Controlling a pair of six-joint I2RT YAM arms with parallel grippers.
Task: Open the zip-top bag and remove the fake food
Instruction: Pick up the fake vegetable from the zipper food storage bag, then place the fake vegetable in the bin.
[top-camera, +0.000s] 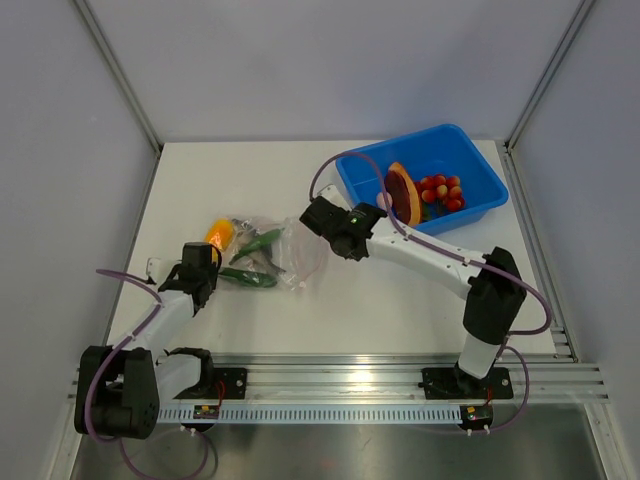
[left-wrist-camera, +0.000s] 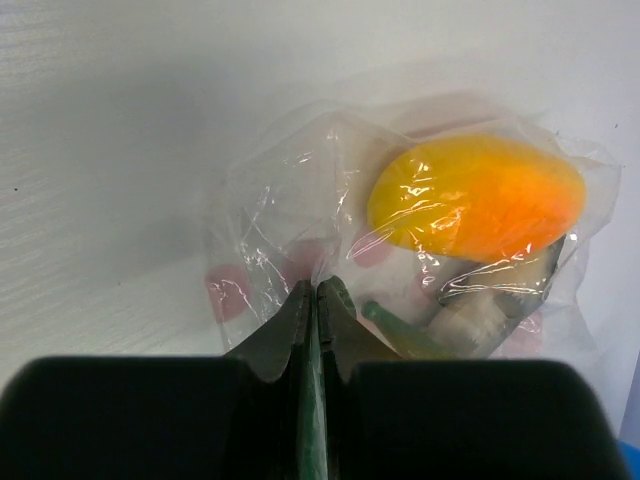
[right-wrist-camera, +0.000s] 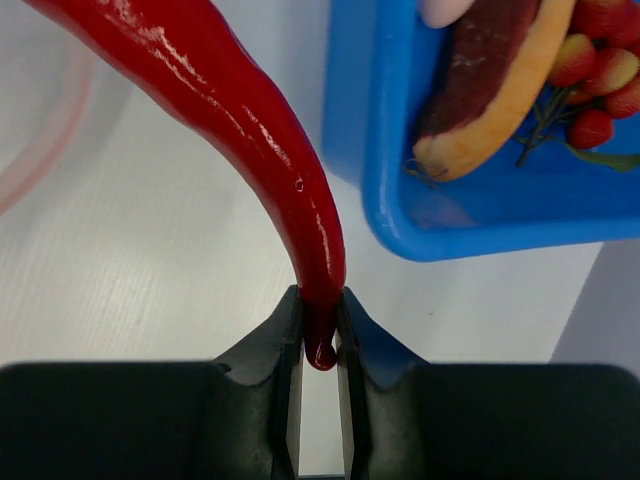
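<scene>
Pinching zip-top bag (left-wrist-camera: 290, 200) at its near edge, L gripper (left-wrist-camera: 317, 290) jaws clenched. Bag lies left-centre on table (top-camera: 400, 310), yellow fruit (left-wrist-camera: 480, 195) inside. R gripper (right-wrist-camera: 320, 300) jaws grasp red chili (right-wrist-camera: 250, 110) by its tip, near blue bin (top-camera: 440, 155) corner. Open table stretch btwn bag and arm bases. Pale walls (top-camera: 300, 60) on three sides.

**A robot test cell in a lab**

This was a lab rig, not a home or shop. A bare white table (top-camera: 380, 310) sat boxed in by plain grey panels (top-camera: 60, 150) on aluminium framing (top-camera: 120, 75). A left arm (top-camera: 150, 330) and a right arm (top-camera: 430, 255), trailing purple cables (top-camera: 530, 300), were bolted to a slotted metal rail (top-camera: 400, 375). Plastic toy food (top-camera: 440, 192) filled a blue bin (top-camera: 440, 150).
</scene>
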